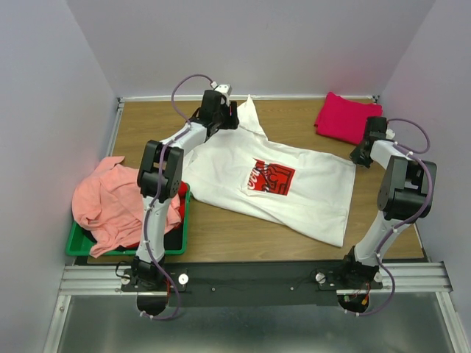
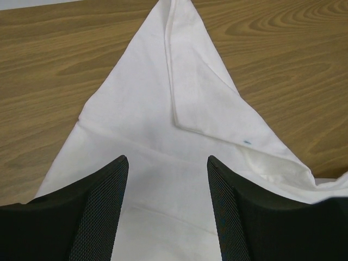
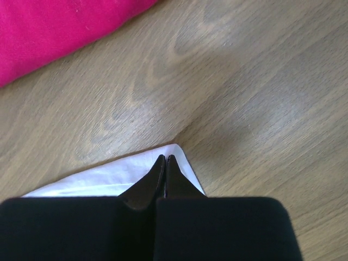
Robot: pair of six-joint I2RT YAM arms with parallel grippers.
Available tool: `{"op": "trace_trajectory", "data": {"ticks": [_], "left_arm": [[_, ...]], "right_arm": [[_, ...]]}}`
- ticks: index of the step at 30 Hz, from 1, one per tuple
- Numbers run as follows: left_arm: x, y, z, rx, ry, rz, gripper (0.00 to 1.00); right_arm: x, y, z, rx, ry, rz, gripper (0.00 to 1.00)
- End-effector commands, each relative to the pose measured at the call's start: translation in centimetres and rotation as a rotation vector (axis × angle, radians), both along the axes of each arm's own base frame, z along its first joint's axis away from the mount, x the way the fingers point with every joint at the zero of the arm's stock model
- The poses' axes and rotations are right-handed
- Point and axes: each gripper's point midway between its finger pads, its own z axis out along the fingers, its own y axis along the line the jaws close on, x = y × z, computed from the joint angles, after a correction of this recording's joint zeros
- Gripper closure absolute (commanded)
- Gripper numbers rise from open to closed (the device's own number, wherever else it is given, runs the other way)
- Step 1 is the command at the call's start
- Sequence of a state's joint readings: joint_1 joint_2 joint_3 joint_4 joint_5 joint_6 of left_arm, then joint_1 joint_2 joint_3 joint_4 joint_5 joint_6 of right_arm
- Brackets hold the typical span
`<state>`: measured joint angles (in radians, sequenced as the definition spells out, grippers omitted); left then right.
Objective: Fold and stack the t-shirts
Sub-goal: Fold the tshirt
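The large white t-shirt with a red-and-white chest print lies spread on the wooden table. My left gripper is open just above its far left sleeve, with white cloth between the fingers; its own point in the wrist view is. My right gripper is shut on the shirt's far right corner, its fingertips closed together. A folded magenta-red t-shirt lies at the back right and shows in the right wrist view. A salmon-pink t-shirt is heaped on the left.
A green plastic bin stands at the near left under the pink heap, with a bit of red cloth showing beside my left arm. Grey walls close in the back and both sides. Bare wood shows at the near middle.
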<state>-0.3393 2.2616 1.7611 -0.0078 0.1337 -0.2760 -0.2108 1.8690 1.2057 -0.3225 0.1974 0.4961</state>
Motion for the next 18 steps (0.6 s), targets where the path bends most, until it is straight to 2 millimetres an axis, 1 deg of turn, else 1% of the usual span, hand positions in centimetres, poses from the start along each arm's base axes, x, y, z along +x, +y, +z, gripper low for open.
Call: {"op": "trace_trajectory", "data": {"ticks": [1,2,4,5,6,7,9,11,13,14,15,17,18], "left_arm": [[0.4,-0.7,-0.7,0.041,0.011,-0.004,0.34],[0.6,-1.0,-0.8,0.038,0.013,-0.003,0.38],[0.6,-1.2,-1.0,0.035,0.019,-0.004,0.43],[0.7,-1.4,-1.1,0.041,0.023,-0.002,0.51],[0.8,-1.4,-1.0,0.044,0.021,0.0,0.51],[0.7,-1.6,-1.1,0.045,0.027,-0.003,0.67],[0.7,-2.0,-1.0,0.04,0.028,-0.006,0.67],[0.6,-2.5,-0.8,0.033,0.031,-0.011,0.63],[0.7,-3.0,-0.8,0.03,0.038,-0.016,0.6],[0.9,-3.1,-0.7,0.028,0.04,-0.014,0.6],[1.7,-3.5,0.2,0.015,0.025,-0.011,0.58],[2.0,-3.5,0.5,0.025,0.041,-0.005,0.55],[2.4,-3.6,-0.3,0.036,0.051,-0.006,0.53]], "right_arm": [[0.4,-0.3,1.1,-0.011,-0.034,-0.002,1.0],[0.4,-0.3,1.1,-0.01,-0.033,-0.001,1.0],[0.4,-0.3,1.1,-0.011,-0.034,0.0,1.0],[0.3,-0.3,1.0,-0.01,-0.031,0.0,1.0],[0.3,-0.3,0.9,-0.01,-0.029,0.0,1.0],[0.3,-0.2,0.9,-0.008,-0.028,0.001,1.0],[0.3,-0.2,0.8,-0.008,-0.027,0.001,1.0],[0.3,-0.2,0.8,-0.007,-0.027,0.002,1.0],[0.4,-0.1,0.7,-0.003,-0.026,0.004,1.0],[0.4,-0.2,0.8,-0.002,-0.028,0.004,1.0],[0.4,-0.1,0.8,0.001,-0.029,0.007,1.0],[0.4,0.0,0.8,0.004,-0.031,0.009,1.0],[0.4,0.0,0.9,0.004,-0.032,0.012,1.0]]}}
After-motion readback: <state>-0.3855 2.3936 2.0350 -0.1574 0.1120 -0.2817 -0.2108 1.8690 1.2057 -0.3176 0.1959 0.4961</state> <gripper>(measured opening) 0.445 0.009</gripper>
